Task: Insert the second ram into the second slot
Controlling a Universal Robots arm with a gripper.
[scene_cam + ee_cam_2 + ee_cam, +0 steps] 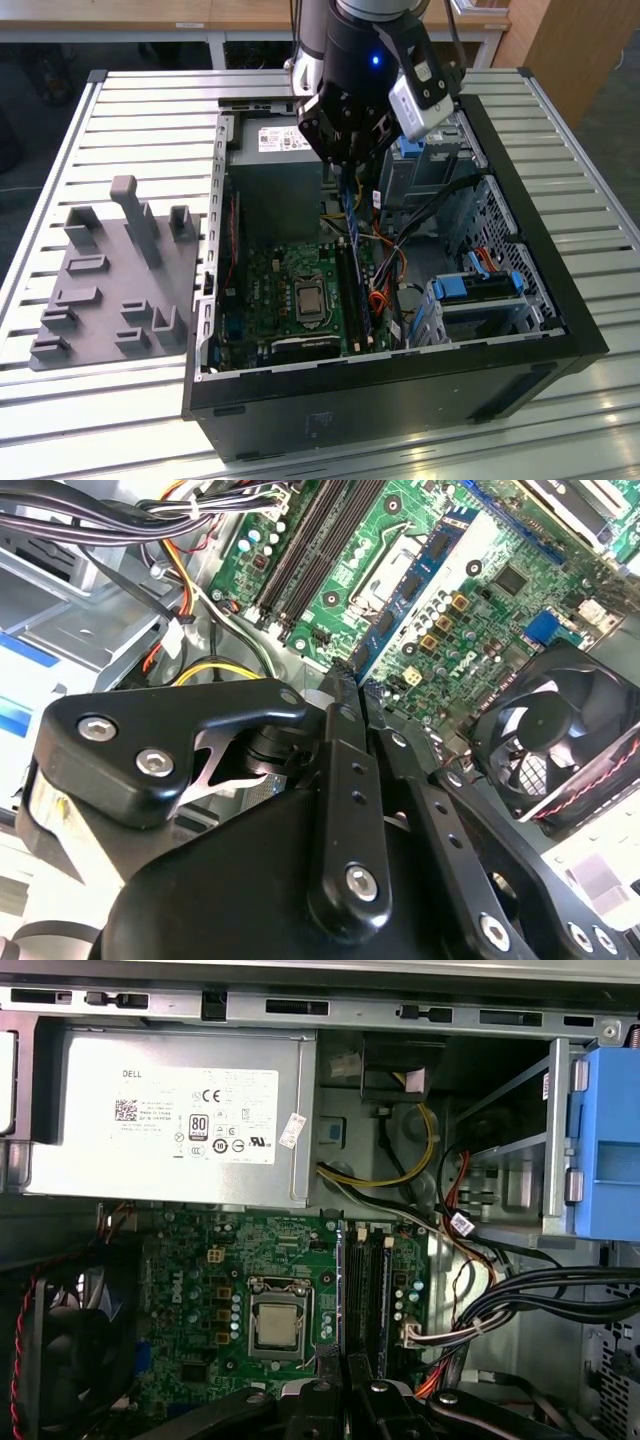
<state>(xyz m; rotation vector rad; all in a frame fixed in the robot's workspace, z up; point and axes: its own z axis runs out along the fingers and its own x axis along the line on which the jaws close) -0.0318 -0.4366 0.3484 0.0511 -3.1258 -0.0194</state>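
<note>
Case lay open on slatted table; clock bearings read off the exterior view. Gripper hung over the case toward its 12 o'clock end. Its fingers were drawn in tight, pinching the ram, a thin blue stick seen edge-on below the fingertips. The ram's length ran roughly in line with the slots and reached nearly to their 6 o'clock end. Could not tell whether its lower edge touched a slot. The slots ran 12 to 6 on the green board, just at 3 o'clock of the CPU socket. The grey power supply sat at 12 o'clock of the board, with the gripper partly in front of it. A blue drive bracket sat at 3 o'clock of the slots, with bundled cables between. A grey fixture lay on the table at 9 o'clock of the case, close beside it. In the first wrist view the gripper stood over the slots, beside the socket and near the supply. The second wrist view showed a black fan at the board's edge.
</note>
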